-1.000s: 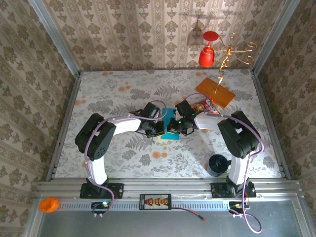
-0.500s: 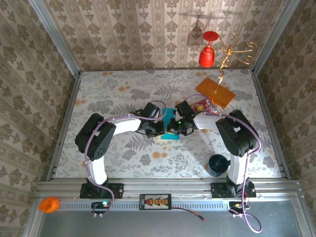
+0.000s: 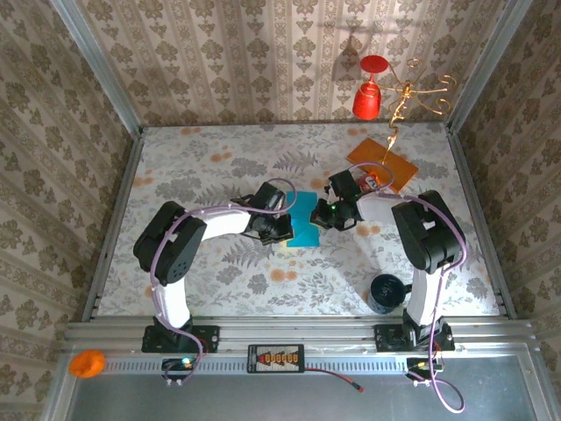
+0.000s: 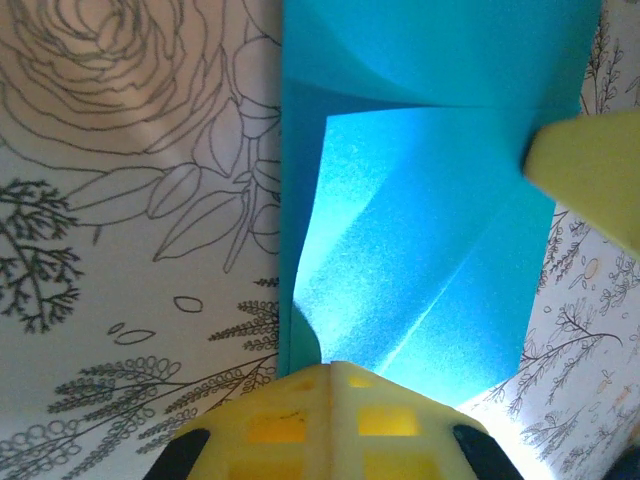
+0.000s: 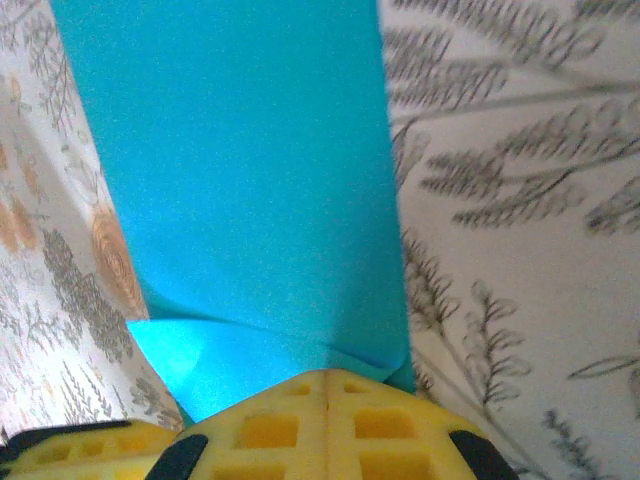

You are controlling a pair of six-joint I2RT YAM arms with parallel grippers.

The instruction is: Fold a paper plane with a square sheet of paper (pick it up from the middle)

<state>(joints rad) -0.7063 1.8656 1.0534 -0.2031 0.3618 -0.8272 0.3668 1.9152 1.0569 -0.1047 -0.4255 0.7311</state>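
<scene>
From above, the two wrists are crowding over the sheet of paper [image 3: 305,230] in the middle of the table [image 3: 202,167], but most of it is showing between them and its side edges are only partly covered. The right arm is also hiding part of a red snack packet [image 3: 370,182] beside the orange card [image 3: 383,162]. Closer in, the left gripper [image 4: 328,370] is pinching one edge of the paper with its yellow fingers pressed together. The right gripper [image 5: 327,380] is shut the same way but is sliding over the paper towards the opposite edge. I cannot tell whether the paper is lying flat or being held just off the table. The sheet is looking plain, unmarked and teal-blue, and it is partly folded. A brighter flap with a diagonal crease running across it is lying over a darker panel. The far end is running out of the left wrist view.
</scene>
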